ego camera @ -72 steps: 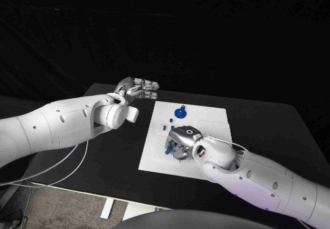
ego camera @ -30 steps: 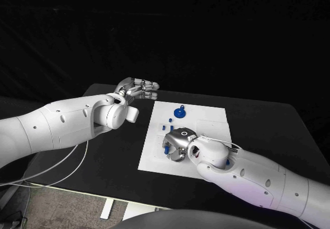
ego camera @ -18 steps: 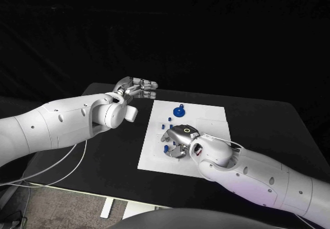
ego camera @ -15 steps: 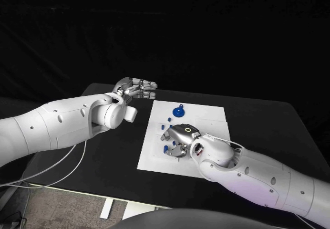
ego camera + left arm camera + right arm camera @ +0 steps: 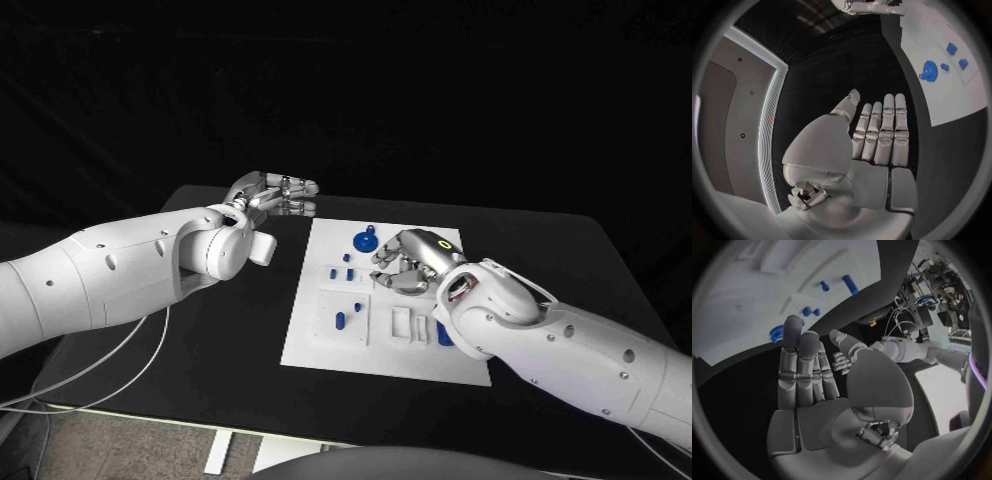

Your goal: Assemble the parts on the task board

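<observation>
The black tabletop (image 5: 548,260) carries the white board (image 5: 433,355) at its middle, the landmark for all else. The right hand (image 5: 410,259) hangs over the board's far half, holding nothing; its wrist view shows the fingers (image 5: 798,370) straight and side by side, the thumb apart. The left hand (image 5: 268,192) hovers above the tabletop just off the board's far left corner, also holding nothing, its fingers (image 5: 886,132) straight and close together.

On the board, a round blue part (image 5: 365,241) sits near the far edge, just beside the right hand. Small blue pegs (image 5: 340,269) lie along the left side, and one blue peg (image 5: 342,320) lies nearer the front-left.
</observation>
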Robot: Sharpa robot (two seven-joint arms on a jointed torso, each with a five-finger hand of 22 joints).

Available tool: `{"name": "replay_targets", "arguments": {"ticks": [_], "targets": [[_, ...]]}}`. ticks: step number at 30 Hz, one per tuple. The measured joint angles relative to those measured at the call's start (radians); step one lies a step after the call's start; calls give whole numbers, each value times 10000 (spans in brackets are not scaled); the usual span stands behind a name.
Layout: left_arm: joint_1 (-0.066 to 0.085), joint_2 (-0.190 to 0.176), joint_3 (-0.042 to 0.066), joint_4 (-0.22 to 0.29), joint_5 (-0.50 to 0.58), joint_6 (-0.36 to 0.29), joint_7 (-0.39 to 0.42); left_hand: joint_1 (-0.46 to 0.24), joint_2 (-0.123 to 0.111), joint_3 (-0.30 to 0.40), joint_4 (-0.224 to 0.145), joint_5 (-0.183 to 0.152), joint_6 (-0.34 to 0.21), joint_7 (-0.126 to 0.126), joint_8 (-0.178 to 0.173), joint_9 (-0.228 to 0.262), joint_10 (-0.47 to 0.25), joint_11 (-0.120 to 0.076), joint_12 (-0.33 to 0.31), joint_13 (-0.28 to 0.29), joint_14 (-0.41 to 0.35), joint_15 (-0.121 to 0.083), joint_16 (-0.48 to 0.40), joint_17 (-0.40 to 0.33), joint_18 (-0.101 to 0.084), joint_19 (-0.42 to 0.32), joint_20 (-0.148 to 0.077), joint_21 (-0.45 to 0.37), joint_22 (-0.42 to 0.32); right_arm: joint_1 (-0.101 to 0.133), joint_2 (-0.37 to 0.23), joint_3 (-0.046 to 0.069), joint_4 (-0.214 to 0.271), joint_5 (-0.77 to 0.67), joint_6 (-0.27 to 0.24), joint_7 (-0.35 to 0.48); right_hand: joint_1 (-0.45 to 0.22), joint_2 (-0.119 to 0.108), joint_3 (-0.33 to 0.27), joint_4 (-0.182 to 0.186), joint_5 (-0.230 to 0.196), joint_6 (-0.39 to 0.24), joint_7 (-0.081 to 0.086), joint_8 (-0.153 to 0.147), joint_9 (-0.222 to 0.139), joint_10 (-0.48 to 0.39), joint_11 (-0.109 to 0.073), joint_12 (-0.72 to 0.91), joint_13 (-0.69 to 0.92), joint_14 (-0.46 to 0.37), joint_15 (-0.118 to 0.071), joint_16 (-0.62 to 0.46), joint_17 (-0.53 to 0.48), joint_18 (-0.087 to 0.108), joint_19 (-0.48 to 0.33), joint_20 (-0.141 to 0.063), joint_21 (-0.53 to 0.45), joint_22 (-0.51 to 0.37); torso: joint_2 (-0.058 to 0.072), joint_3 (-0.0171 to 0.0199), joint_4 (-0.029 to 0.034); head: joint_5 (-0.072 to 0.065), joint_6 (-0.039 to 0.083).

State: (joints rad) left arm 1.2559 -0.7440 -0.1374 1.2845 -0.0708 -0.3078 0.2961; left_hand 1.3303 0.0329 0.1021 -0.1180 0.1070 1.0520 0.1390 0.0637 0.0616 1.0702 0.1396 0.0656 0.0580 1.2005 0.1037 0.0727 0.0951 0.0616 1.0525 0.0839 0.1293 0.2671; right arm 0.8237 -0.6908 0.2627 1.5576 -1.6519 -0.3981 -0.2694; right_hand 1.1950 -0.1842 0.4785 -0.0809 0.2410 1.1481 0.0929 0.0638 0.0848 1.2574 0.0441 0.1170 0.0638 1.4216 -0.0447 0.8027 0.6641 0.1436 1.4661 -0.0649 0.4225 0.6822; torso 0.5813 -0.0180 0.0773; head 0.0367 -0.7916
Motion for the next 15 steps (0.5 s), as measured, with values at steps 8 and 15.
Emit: {"name": "replay_targets", "arguments": {"ticks": [8,15], "targets": [[-52,-128,-12,-12,38,231,99,0,0,0,0,-35,0,0,0,0,212,-91,0,0,37,-37,0,13,1,0,0,39,-31,76,-1133,493,-112,1904,991,-95,10,651,-1816,156,-125,368,-266,0,63,-86,-753,5587,4596,121,-477,460,640,-434,-11,-520,582,238,-20,78,-81,-164,170],[-184,-192,-14,-21,76,421,263,-41,41,0,0,-35,-36,-36,0,0,579,-183,0,0,71,-71,0,23,1,0,0,38,-62,186,-1730,568,-293,3174,2787,-770,-234,783,-1652,830,-166,426,-428,0,518,-104,-838,8550,8644,134,-492,1823,2593,-446,-27,-535,1341,759,-68,203,-155,-394,179]]}}
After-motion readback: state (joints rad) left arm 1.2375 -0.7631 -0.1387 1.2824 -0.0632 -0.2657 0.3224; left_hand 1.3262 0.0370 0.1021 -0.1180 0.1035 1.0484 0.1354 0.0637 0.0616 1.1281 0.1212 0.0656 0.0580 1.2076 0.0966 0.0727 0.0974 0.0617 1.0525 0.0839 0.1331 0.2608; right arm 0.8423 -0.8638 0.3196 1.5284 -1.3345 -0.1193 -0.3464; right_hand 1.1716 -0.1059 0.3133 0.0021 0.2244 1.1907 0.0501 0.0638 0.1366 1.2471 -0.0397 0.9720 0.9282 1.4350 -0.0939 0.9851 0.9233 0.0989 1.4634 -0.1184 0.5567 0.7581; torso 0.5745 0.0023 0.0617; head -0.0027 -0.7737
